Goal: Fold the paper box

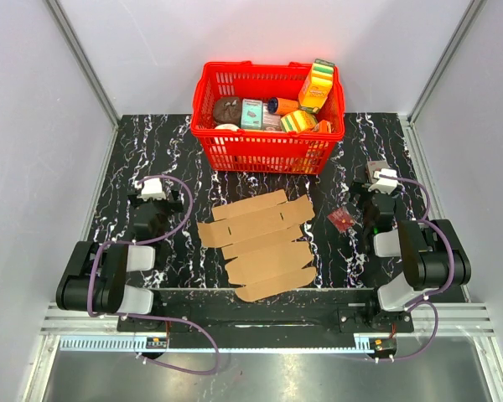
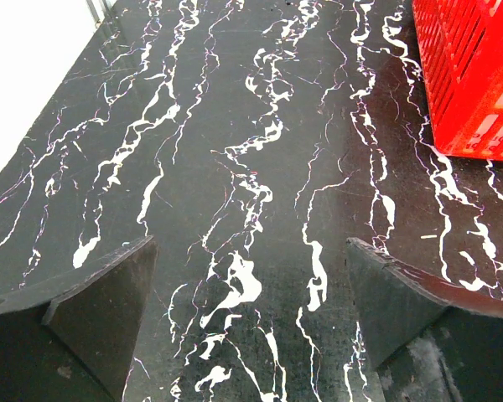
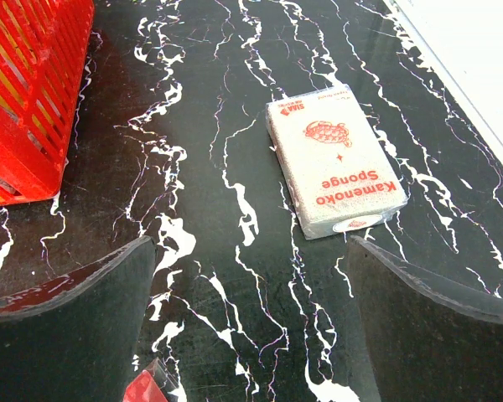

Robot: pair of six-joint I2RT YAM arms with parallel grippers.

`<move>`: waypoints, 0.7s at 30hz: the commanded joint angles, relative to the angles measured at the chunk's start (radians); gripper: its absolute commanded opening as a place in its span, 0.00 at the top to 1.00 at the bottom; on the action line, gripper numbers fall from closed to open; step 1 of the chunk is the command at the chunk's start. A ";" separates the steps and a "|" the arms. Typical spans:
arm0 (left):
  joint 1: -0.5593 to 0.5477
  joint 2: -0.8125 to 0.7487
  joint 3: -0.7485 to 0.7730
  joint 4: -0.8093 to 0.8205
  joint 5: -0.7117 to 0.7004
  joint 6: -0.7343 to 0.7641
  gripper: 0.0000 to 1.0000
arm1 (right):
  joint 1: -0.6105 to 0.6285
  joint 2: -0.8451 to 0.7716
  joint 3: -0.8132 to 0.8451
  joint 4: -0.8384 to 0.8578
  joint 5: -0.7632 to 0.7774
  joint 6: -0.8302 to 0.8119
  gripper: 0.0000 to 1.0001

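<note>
Two hands, and both are spread wide open with nothing in them. Your left hand (image 2: 250,247) hangs over a bare patch of the black marble-look tabletop (image 1: 151,142), fingers well apart. Your right hand (image 3: 250,244) is the same deal: wide open, not touching anything.

Between the two sides, in the near middle of the tabletop, the paper box (image 1: 260,245) lies completely flat and unfolded. Its flaps and tabs are splayed out, it sits a bit skewed, and it's clear of both hands.

Just right of it, near your right hand, is a small red packet (image 1: 342,219). You can see its corner poking in at the bottom of the right wrist view. A little further out ahead of that hand, a white sponge pack (image 3: 335,163) lies flat, printed "Kamenoko Sponge" in red with a turtle.

At the far middle sits the red basket (image 1: 268,117), loaded with small colourful boxes. A corner of it shows in both wrist views.
</note>
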 commanded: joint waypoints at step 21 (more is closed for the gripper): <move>-0.061 -0.292 0.105 -0.335 -0.222 -0.077 0.01 | -0.008 -0.213 0.016 -0.067 0.298 0.107 0.00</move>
